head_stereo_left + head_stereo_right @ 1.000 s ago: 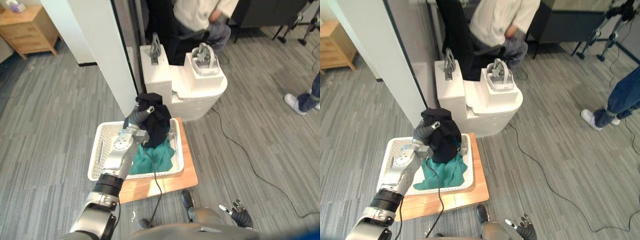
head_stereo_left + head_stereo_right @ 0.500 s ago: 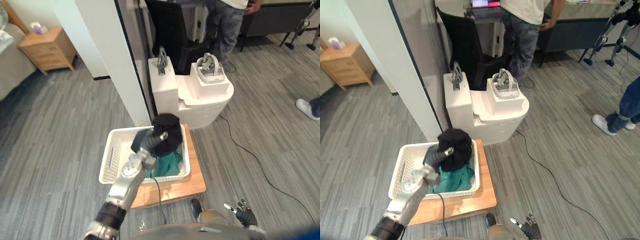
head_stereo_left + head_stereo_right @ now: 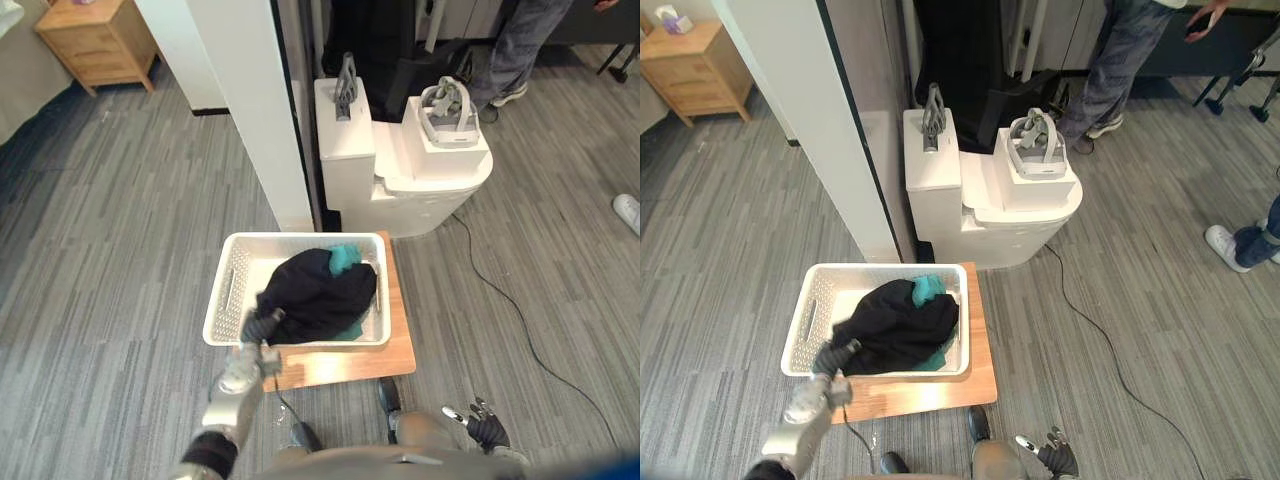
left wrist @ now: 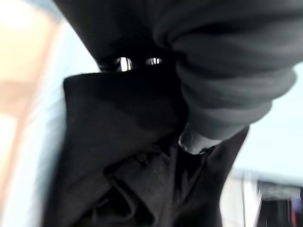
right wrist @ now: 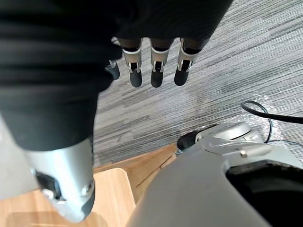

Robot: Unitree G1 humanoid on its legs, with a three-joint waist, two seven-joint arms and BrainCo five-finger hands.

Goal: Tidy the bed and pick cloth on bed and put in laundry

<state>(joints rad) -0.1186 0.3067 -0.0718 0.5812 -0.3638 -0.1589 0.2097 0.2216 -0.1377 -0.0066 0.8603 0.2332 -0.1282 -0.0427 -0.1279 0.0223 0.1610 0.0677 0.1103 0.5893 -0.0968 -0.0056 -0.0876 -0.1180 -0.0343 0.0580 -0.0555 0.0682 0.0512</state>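
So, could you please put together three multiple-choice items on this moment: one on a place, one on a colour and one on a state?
1. Where does the black cloth lie?
A. on the wooden nightstand
B. in the white laundry basket
C. on the floor

2. What colour is the second cloth that peeks out past its edge?
A. teal
B. red
C. yellow

3. How is the right hand?
A. shut on the black cloth
B. open
C. shut in a fist

Answers:
1 B, the black cloth is spread inside the basket's walls.
2 A, teal shows at the black cloth's far edge.
3 B, the right wrist view shows its fingers hanging straight above the floor, holding nothing.
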